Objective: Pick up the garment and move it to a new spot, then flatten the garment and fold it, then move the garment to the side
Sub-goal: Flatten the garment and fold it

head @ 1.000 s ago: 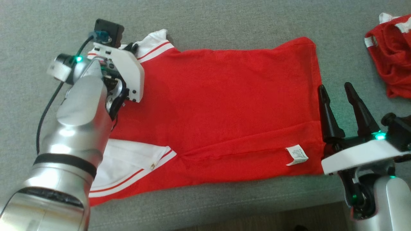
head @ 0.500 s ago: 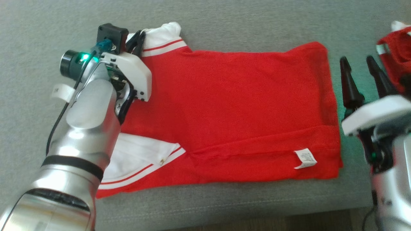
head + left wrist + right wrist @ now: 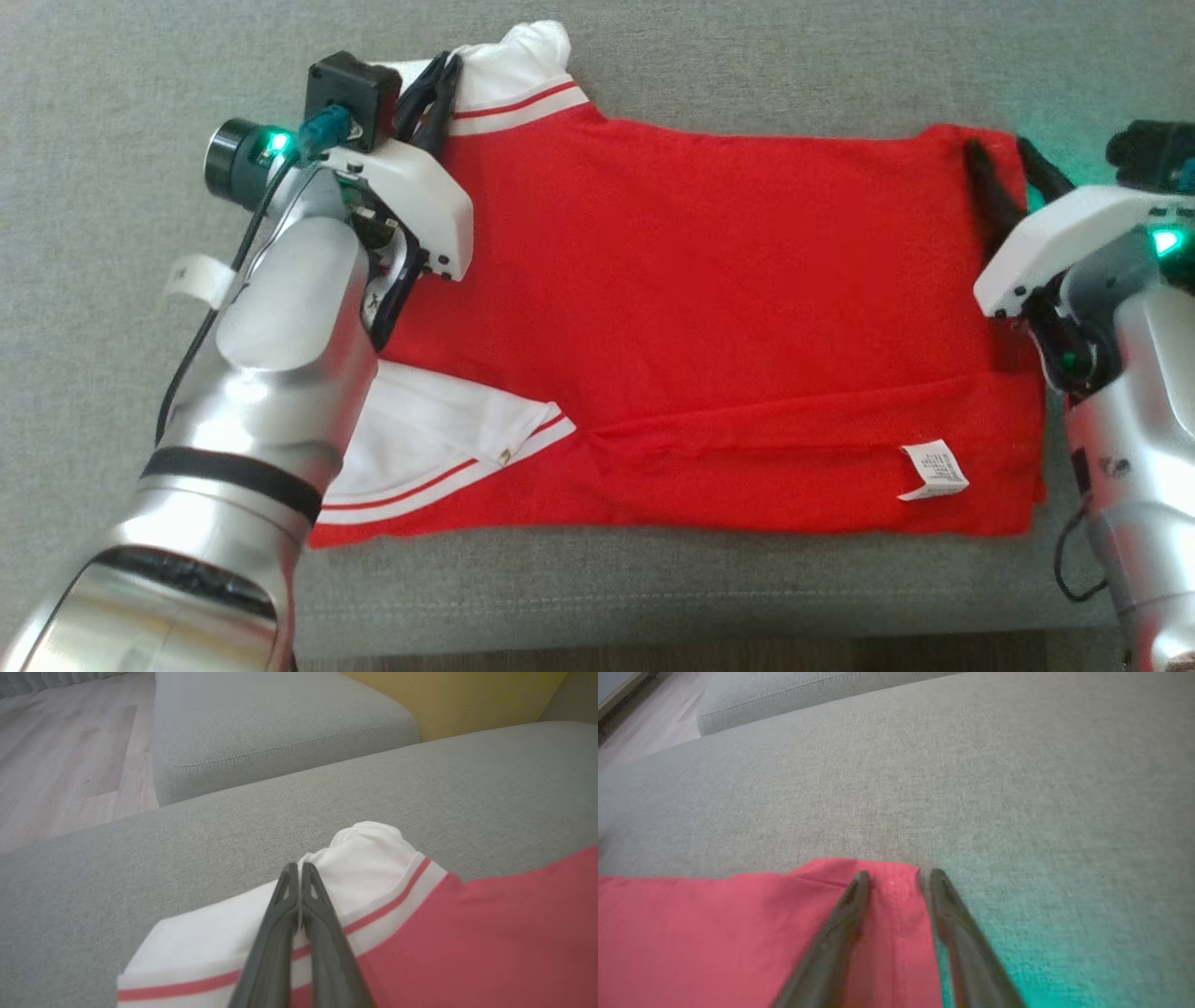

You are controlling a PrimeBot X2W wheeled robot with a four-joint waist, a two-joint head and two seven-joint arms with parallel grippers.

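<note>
While your left end effector (image 3: 446, 67) is clenched on the white, red-striped trim at the far left corner of the red polo shirt (image 3: 728, 280), the cloth there puckers into a small hump at its tips; you can see this in the left wrist view, where the two dark fingers (image 3: 322, 924) press together with no gap. You have the shirt lying flat on the grey sofa cushion (image 3: 747, 65), spread from left to right, its near side running close along the cushion's front edge. A white striped panel (image 3: 439, 439) lies at the shirt's near left corner, partly under your left forearm, and a white care label (image 3: 934, 469) sits by the near right corner. Your right end effector (image 3: 997, 149) is closing, fingers apart at the shirt's far right corner: in the right wrist view one finger (image 3: 840, 924) lies over the red hem and the other sits just at its edge, over the cushion
</note>
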